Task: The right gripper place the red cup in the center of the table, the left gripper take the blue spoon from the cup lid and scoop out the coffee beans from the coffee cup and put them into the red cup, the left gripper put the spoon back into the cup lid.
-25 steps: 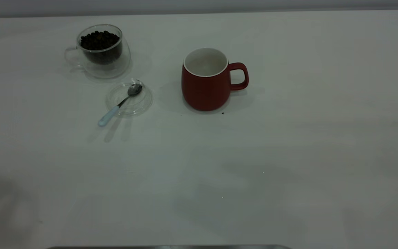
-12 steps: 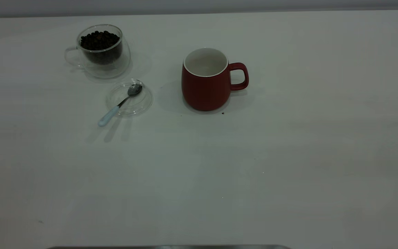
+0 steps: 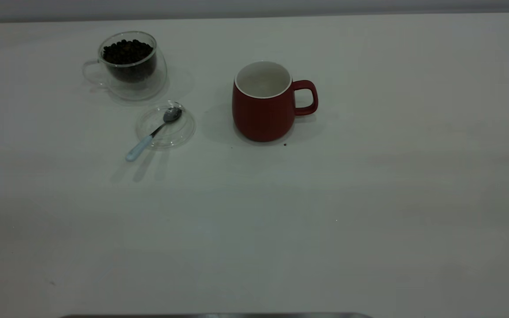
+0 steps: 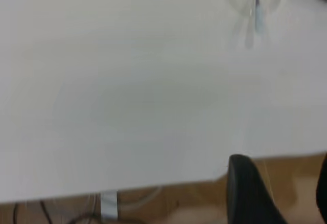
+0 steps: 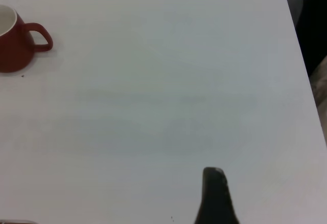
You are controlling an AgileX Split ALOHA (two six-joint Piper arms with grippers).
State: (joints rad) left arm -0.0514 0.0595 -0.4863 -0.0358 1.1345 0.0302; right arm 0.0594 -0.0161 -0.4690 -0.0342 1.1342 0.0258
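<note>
Arm shadows have left the table; the spoon lies on the lid, likely finished. My left gripper gapes empty; my right gripper does too

The exterior view was dim and flat, the broad white tabletop reading greyish, darker toward its near edge. Soft light from above and the far side threw faint doubled shadows toward the near edge beneath the pale-blue-handled metal teaspoon, and a weak shadow pooled left of the rounded dark-red ceramic mug. Small glints showed on the clear double-walled glass cup and the round clear glass lid. The left wrist view was brighter but blurred throughout, the teaspoon smeared. The right wrist view was evenly lit and softly focused, the mug fairly distinct.
</note>
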